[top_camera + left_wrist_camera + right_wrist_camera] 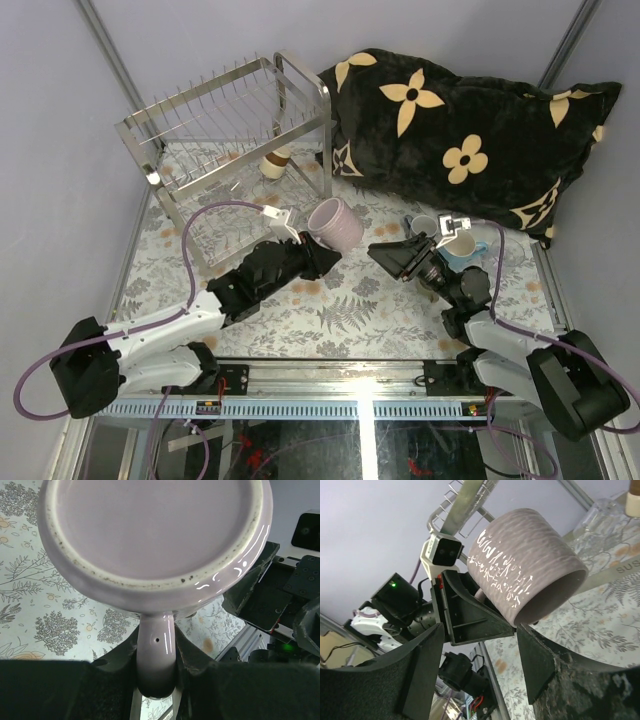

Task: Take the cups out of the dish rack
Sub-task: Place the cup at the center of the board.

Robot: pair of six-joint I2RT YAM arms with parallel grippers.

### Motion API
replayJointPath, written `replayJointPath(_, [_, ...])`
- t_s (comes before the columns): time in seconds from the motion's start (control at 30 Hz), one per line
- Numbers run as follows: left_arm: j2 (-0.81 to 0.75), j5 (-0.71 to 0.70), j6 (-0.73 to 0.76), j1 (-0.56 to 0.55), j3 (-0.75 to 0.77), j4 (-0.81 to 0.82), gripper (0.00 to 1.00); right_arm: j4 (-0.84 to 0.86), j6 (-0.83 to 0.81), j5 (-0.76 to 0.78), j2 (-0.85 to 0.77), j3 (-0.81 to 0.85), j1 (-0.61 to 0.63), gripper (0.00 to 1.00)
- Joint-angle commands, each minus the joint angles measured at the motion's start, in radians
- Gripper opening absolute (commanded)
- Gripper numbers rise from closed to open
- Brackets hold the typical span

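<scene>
Although raised over the desk [330,320], clear of the dish rack [230,110], the lilac mug [336,222] was gripped by its handle [156,650] alone in the narrow left jaws. The right jaws were spread wide, empty, close by. Risks judged: swivel, slip, collision.

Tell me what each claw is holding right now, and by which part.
The left claw grips the lilac mug by its handle. The right claw is open and holds nothing.
</scene>
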Motion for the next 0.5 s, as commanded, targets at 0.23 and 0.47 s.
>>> replayJointPath(0.23, [0.016, 0.054, -0.039, -0.013, 0.035, 0.241, 0.00, 0.313, 0.131, -0.035, 0.146, 0.059, 0.002, 0.67])
replayJointPath(0.47, [0.010, 0.059, -0.032, -0.017, 0.052, 0.234, 0.00, 0.345, 0.151, -0.046, 0.216, 0.091, 0.001, 0.67])
